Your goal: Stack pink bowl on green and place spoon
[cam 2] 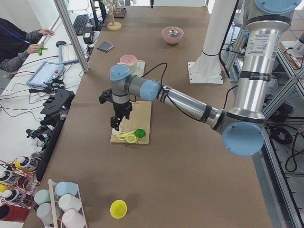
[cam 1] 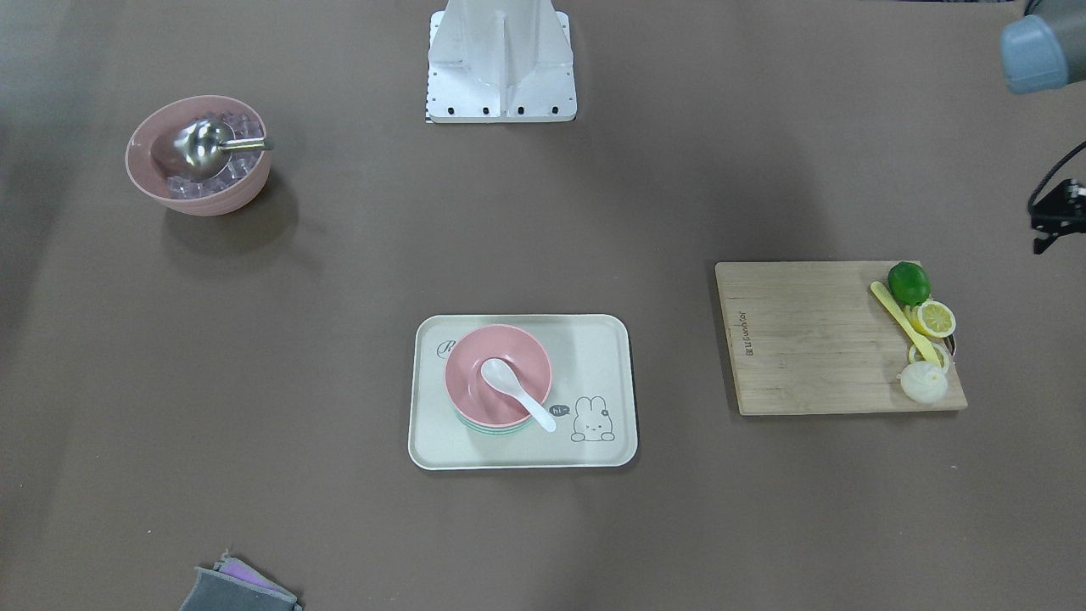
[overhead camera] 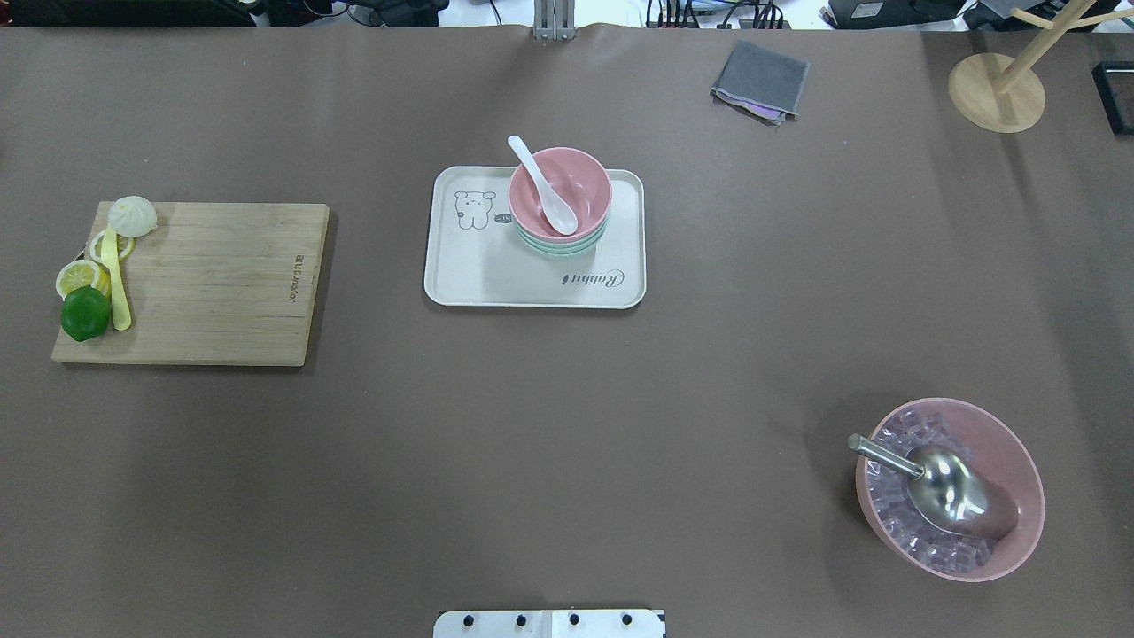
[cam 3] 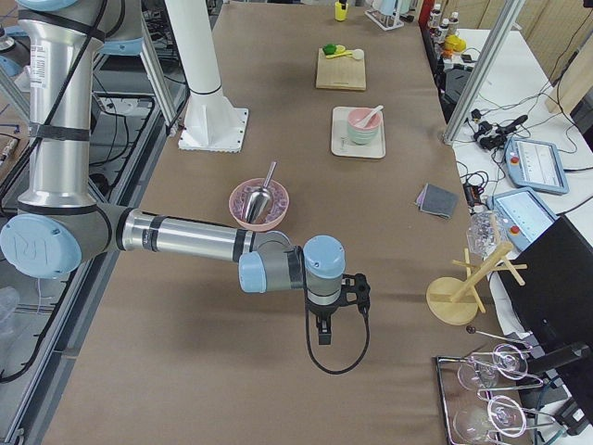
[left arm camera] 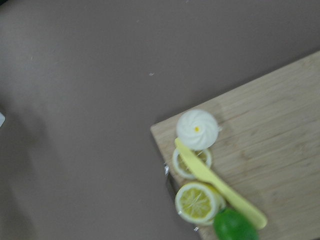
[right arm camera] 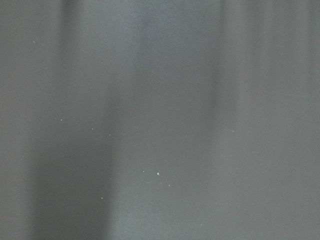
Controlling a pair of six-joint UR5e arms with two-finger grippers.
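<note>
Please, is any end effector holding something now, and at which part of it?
Nothing seems held. The white spoon lies in the pink bowl on the tray; the left end effector and right end effector hang free, far from them.

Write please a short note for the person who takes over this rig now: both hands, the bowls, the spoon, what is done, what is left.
Left hand: over the end of the cutting board; open.
Right hand: over bare table, far from the tray; open or shut, cannot tell.
Things: pink bowl sits in the green bowl on the tray; white spoon lies in the pink bowl, its handle over the rim.
Done: stack and spoon, as it looks.
Left: nothing obvious.
</note>
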